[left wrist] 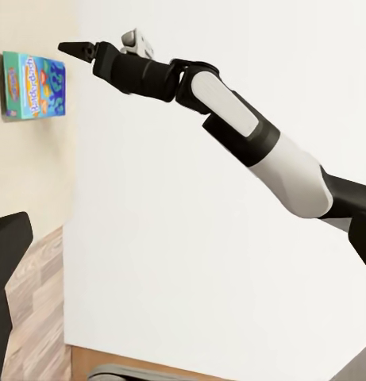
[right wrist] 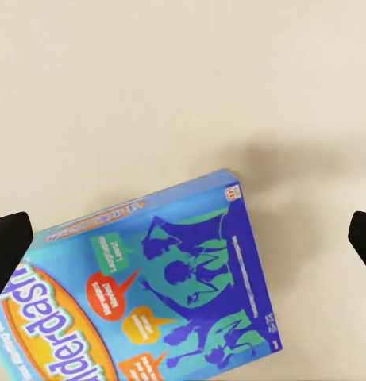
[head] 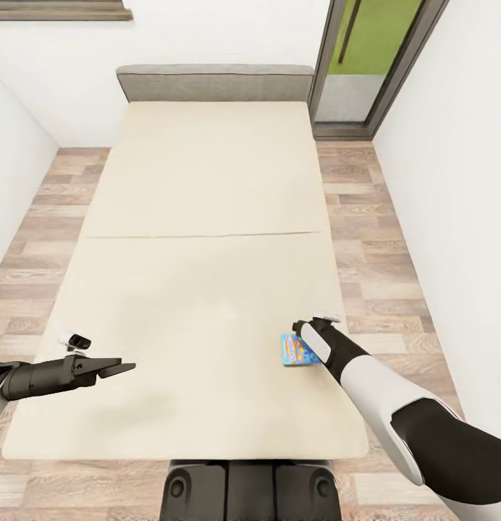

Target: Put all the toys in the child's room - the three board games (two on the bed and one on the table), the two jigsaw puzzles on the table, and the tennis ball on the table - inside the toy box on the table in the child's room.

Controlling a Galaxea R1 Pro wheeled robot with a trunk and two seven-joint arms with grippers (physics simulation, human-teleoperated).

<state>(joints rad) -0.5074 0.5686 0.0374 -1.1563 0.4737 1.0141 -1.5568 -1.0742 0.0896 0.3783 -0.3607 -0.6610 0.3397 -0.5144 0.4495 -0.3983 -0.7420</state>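
Observation:
A blue-and-orange board game (head: 297,352) lies flat on the bed (head: 207,181), near its right edge and close to me. My right gripper (head: 302,330) hovers just above the box's far end, pointing down at it. In the right wrist view the box (right wrist: 175,294) lies below the right gripper (right wrist: 185,242), whose fingers stand wide apart at the picture's two edges, touching nothing. My left gripper (head: 120,367) hangs open over the bed's near left part with nothing in it. Its camera looks across at the box (left wrist: 33,85) and the right gripper (left wrist: 75,49).
The bed has a grey headboard (head: 214,83) against the far white wall. Wood-plank floor (head: 381,239) runs along both sides, narrow between bed and walls. A glass door (head: 366,65) stands at the far right. My base (head: 243,488) is against the bed's foot.

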